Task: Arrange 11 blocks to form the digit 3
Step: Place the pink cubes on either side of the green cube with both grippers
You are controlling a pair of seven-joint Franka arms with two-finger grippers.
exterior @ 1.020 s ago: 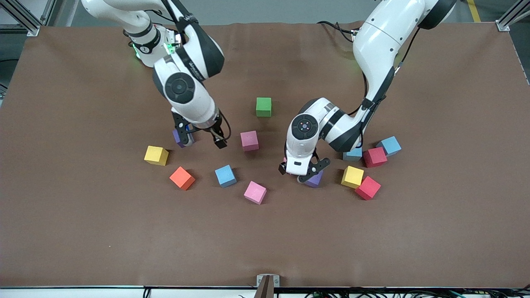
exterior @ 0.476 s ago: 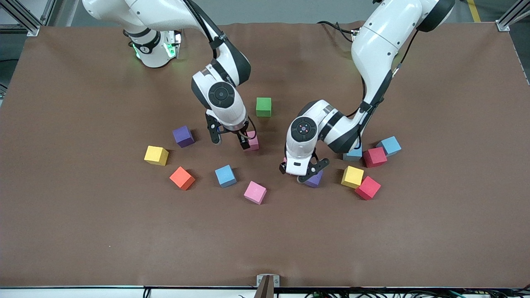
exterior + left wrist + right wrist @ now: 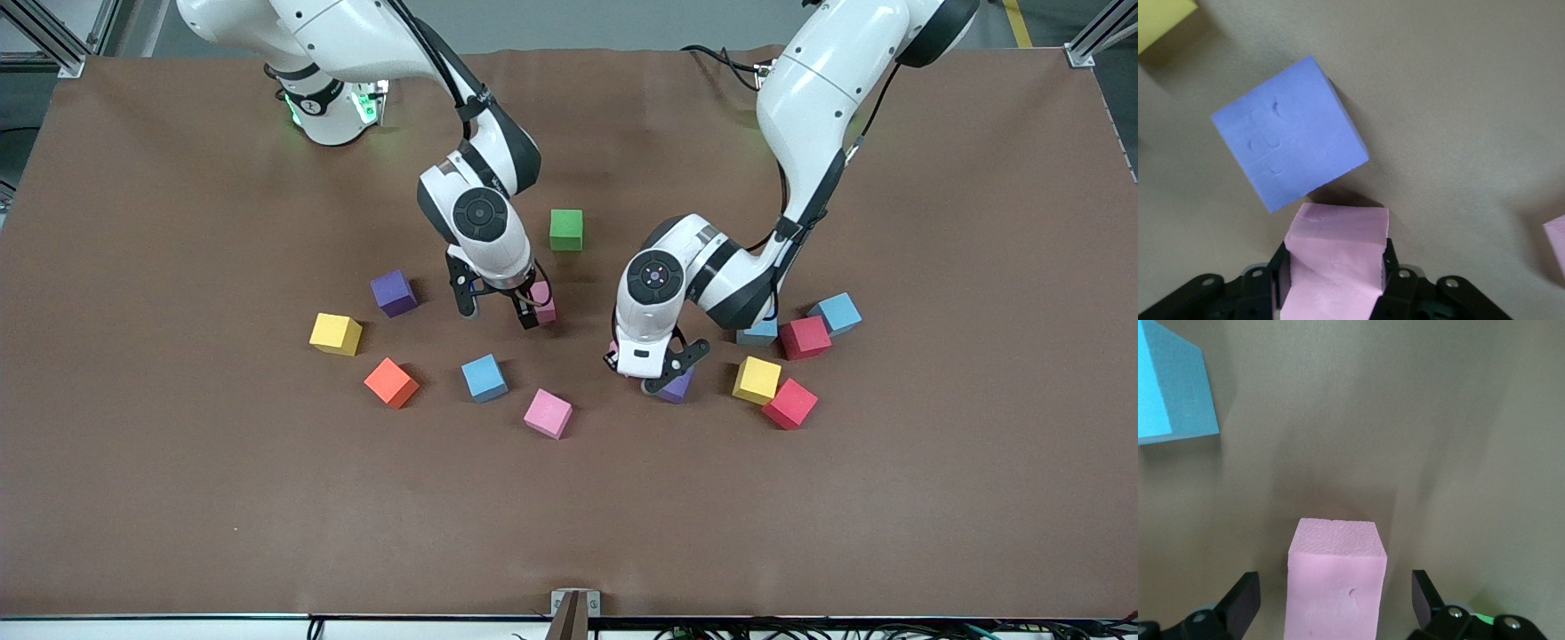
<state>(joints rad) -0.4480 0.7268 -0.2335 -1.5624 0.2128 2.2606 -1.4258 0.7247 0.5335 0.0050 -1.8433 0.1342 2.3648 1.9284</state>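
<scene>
The blocks lie scattered on the brown table and no digit 3 shows. My left gripper [image 3: 642,369] [image 3: 1331,267] is down at the table, shut on a pink block [image 3: 1335,250] that is squeezed between its fingers. A purple block [image 3: 679,386] [image 3: 1288,133] sits right beside that one. My right gripper [image 3: 498,313] [image 3: 1336,593] is open, its fingers straddling another pink block [image 3: 544,302] [image 3: 1337,577] without touching it. A green block [image 3: 565,229] lies farther from the front camera, between the two arms.
Toward the right arm's end lie a purple [image 3: 393,292], yellow [image 3: 335,333], orange [image 3: 390,382], blue [image 3: 484,377] and pink block [image 3: 547,413]. Toward the left arm's end cluster a yellow [image 3: 757,380], two red [image 3: 789,404] [image 3: 805,337] and two blue blocks [image 3: 835,313].
My right arm swung from the purple block to the pink block near the middle and lowered around it. My left gripper closed on its pink block.
</scene>
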